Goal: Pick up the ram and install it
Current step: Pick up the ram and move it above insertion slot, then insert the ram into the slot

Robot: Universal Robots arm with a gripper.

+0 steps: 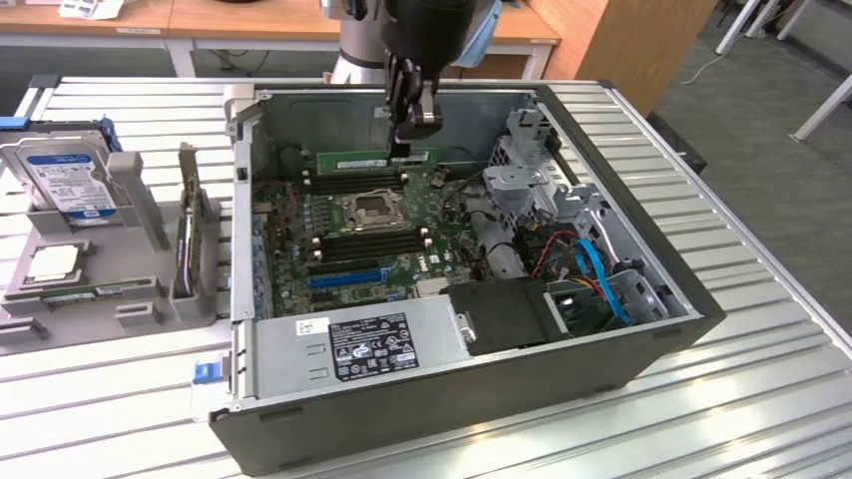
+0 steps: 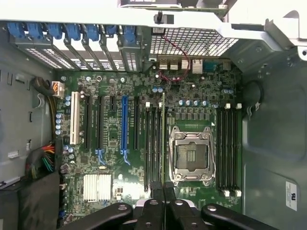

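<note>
Ram in the gripper, poised over the memory slots – install step in hand

The gripper (image 1: 401,148) is clamped on the ram (image 1: 366,160), holding it on edge inside the open computer case (image 1: 399,439), just above the memory slots (image 2: 152,143) and beside the empty processor socket (image 2: 192,155). The stick does not look seated yet. Seating it, as I judge it, calls for its edge squared over one slot and a straight press down. Below the gripper the case holds the motherboard (image 1: 399,261), with a power supply (image 1: 359,344) nearer the camera. Well away from the gripper, outside the case on the surface, a grey holder (image 1: 134,185) carries a hard drive (image 1: 60,175), a processor chip (image 1: 54,261) and a second green stick (image 1: 100,291).
</note>
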